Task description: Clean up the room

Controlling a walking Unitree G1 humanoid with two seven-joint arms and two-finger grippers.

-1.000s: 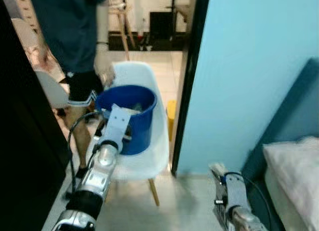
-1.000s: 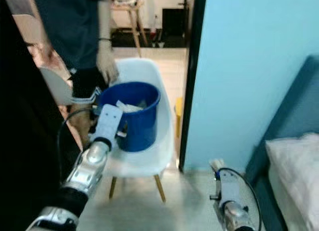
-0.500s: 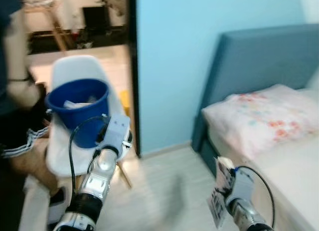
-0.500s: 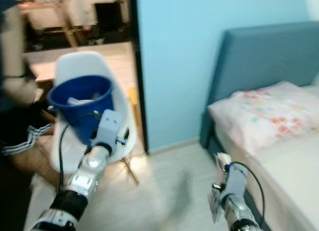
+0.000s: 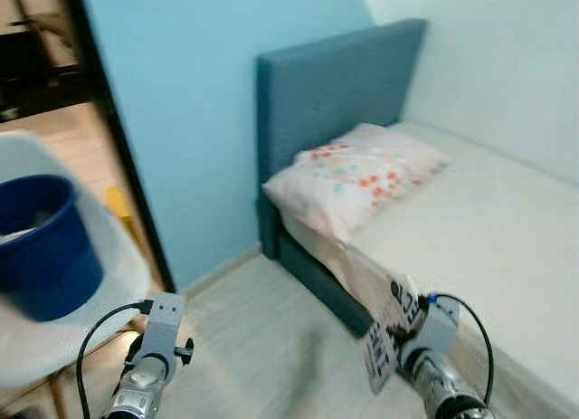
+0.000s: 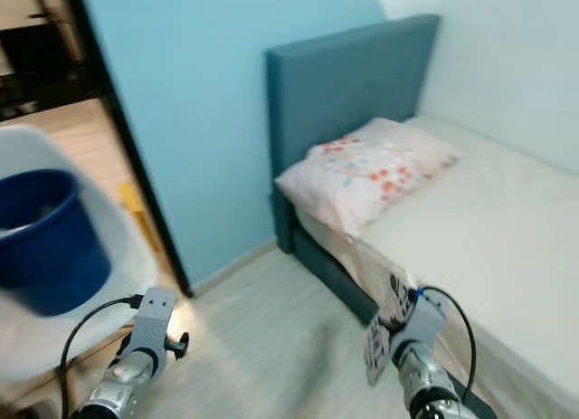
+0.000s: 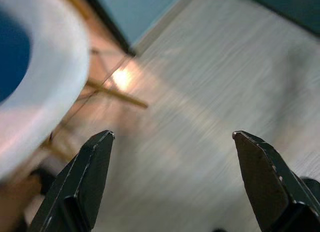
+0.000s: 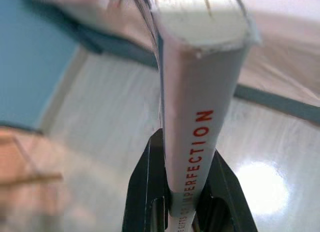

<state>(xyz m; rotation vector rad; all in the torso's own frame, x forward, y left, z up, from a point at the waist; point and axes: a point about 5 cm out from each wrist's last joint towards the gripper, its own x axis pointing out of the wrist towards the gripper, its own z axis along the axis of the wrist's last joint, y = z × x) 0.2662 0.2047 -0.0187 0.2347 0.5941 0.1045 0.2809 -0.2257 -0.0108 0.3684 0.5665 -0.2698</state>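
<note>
My right gripper [image 8: 185, 204] is shut on a thin book [image 8: 192, 137] with a pale spine and red lettering. In the left eye view the book [image 5: 379, 348] stands upright in that gripper, low over the floor beside the bed [image 5: 488, 220]. My left gripper [image 7: 172, 142] is open and holds nothing, above pale wood floor next to a white chair [image 7: 40, 86]. A blue bucket [image 5: 41, 247] with some pale items inside sits on the white chair [image 5: 113, 310] at the far left.
A floral pillow [image 5: 357, 175] lies against the blue headboard [image 5: 335, 84]. A light blue wall meets a dark door frame [image 5: 118, 147] at left. Pale wood floor [image 5: 262, 347] stretches between chair and bed.
The camera has swung right: the person and doorway slid out to the left, and the bed came into view. My left arm has dropped away from the bucket. The right gripper still holds the book.
</note>
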